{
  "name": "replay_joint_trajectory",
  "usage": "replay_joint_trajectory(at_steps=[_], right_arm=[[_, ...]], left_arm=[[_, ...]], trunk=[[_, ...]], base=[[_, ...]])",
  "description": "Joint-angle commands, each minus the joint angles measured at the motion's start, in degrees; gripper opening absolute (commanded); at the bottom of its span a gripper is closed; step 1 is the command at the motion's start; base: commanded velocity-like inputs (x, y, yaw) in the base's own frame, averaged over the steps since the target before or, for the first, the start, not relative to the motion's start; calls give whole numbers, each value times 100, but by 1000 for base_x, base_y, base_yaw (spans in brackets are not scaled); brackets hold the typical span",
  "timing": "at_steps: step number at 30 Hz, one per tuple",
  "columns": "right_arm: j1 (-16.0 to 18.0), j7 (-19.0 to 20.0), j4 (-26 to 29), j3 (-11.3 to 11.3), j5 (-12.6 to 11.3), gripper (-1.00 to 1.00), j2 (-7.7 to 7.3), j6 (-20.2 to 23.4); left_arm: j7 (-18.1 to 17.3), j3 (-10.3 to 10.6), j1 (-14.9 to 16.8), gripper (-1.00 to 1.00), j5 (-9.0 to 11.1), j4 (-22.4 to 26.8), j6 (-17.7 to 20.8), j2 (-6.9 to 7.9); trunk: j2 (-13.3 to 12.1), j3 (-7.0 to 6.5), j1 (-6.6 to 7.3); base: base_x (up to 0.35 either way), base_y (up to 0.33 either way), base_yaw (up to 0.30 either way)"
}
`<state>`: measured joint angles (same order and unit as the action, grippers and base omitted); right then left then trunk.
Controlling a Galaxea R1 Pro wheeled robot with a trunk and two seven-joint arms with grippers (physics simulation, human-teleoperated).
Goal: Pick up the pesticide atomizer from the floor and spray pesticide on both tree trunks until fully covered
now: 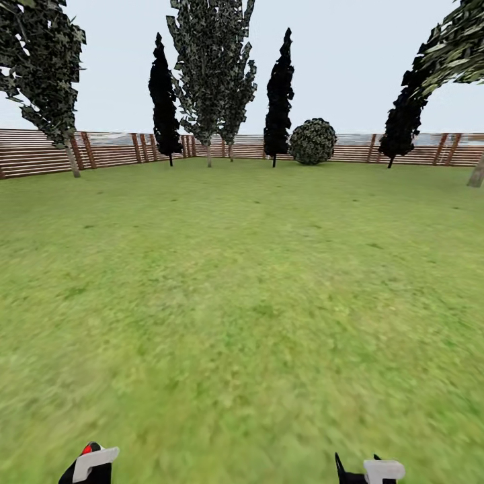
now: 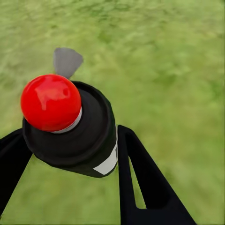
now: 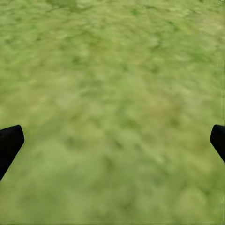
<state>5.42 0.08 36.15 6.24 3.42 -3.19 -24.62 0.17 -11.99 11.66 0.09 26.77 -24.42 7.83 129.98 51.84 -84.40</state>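
Pesticide atomizer: held in the left tool, above the lawn. Its black fingers flank the dark body below the red tip and white band. Judged small, light, rigid and smooth-sided, so likely to slip; a hold across the body, clear of the nozzle, suits it, as seen here. Left tool: clenched on the bottle, moderately spread. Right tool: released, fingertips wide apart, nothing between them, grass beneath. Trees stand well ahead by the slatted fence.
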Motion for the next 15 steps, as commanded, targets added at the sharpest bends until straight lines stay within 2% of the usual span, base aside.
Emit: replay_joint_trajectory(at_steps=[1, 15], right_arm=[[3, 1, -2, 19, 39, 100, 2, -16], [3, -16, -11, 35, 44, 100, 2, -16]], left_arm=[[2, -5, 5, -100, 0, -5, -19, -1], [2, -5, 6, -100, 0, -5, -19, -9]], trunk=[[2, 5, -2], [2, 5, -2]], base=[[338, 106, 0], [338, 21, 0]])
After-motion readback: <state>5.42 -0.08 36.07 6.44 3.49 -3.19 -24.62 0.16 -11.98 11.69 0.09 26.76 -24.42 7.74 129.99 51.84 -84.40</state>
